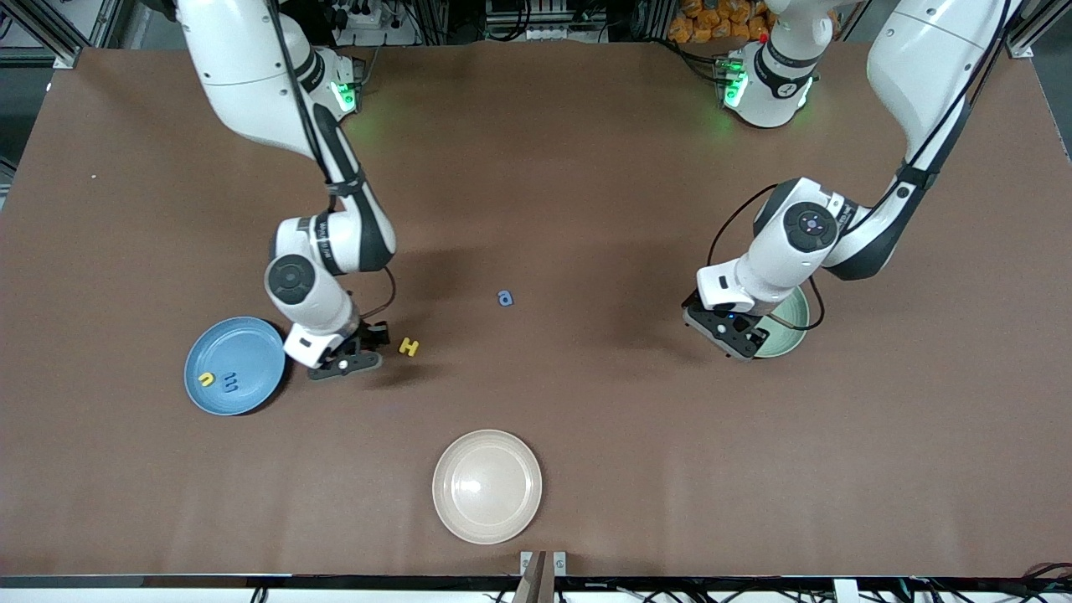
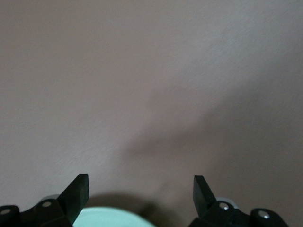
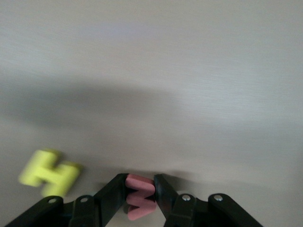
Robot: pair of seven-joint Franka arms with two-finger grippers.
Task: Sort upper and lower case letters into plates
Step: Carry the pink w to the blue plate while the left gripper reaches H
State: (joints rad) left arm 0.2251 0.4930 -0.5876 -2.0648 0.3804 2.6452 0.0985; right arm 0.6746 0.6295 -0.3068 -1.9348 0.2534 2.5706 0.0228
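Right hand point(image 3: 140, 196) pinching red letter point(image 3: 140, 197) beside blue plate point(image 1: 251, 339); shallow pinch risks slip. Left hand point(image 2: 141, 194) open, over green plate point(image 1: 797, 322).

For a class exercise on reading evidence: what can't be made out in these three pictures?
- Pale green plate: front view, mostly covered by the open left tool; contents hidden.
- Red letter: right wrist view, pinched in the right tool, hidden in the front view.
- Letters on the blue plate: unclear which way up they lie.
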